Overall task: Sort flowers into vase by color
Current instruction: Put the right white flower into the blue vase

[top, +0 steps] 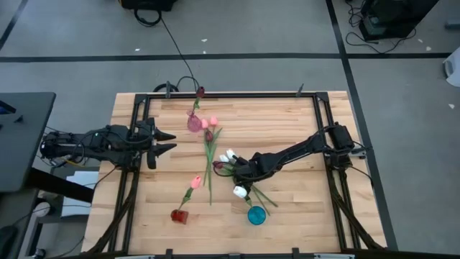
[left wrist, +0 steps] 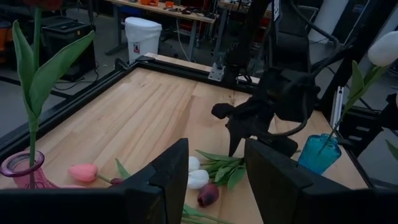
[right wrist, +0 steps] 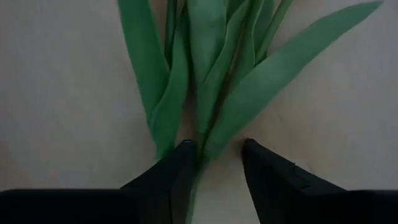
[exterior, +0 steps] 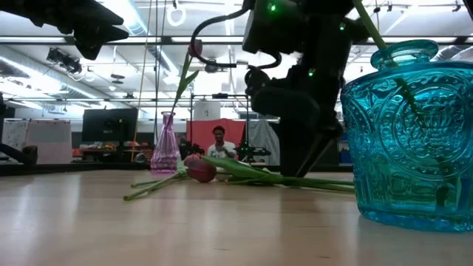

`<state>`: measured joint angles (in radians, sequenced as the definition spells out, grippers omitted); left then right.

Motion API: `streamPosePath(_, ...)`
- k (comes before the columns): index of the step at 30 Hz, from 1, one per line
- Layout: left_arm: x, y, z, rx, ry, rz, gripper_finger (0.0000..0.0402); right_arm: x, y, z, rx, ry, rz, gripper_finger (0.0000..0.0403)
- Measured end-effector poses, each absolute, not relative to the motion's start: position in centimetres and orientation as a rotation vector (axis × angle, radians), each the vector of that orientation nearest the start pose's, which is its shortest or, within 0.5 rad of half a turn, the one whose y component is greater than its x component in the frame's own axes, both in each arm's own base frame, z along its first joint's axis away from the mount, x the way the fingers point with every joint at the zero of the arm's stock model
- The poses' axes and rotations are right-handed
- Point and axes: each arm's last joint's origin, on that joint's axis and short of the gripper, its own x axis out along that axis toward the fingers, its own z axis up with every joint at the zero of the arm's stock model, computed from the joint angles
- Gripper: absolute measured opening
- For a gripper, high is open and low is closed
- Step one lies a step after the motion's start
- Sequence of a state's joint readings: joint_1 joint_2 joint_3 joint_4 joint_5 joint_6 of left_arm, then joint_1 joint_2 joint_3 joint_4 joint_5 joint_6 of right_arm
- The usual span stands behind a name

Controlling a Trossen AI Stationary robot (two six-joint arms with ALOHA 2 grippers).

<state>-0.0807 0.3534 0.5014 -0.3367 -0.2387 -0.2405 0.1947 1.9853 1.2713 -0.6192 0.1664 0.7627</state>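
Buds (right wrist: 205,74) off-frame — colour perhaps unknowable.

The right arm reaches in from its base at the counter's right side, stretched low and diagonally toward the centre, its wrist bent downward. The right claw (top: 241,170) points straight down at the light wooden plank counter (top: 287,122), its two dark fingers (right wrist: 171,171) parted with a narrow gap between them. The left arm lies near the left edge, held level. The left claw (top: 167,141) points toward the centre, its fingers (left wrist: 168,177) spread apart.
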Motion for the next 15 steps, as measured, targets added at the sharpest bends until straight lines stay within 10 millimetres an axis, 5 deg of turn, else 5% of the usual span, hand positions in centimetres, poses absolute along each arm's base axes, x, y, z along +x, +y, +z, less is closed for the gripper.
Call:
streamPosePath(6, 10.00, -0.12, 27.16, -0.208, 0.174, 0.180, 0.0163, 36.46, 6.57, 13.51, 0.377, 1.250, -0.496, 0.0129)
streamPosePath(15, 10.01, -0.12, 27.16, -0.208, 0.174, 0.180, 0.0163, 36.28, 6.07, 13.53, 0.360, 1.272, -0.501, 0.0013)
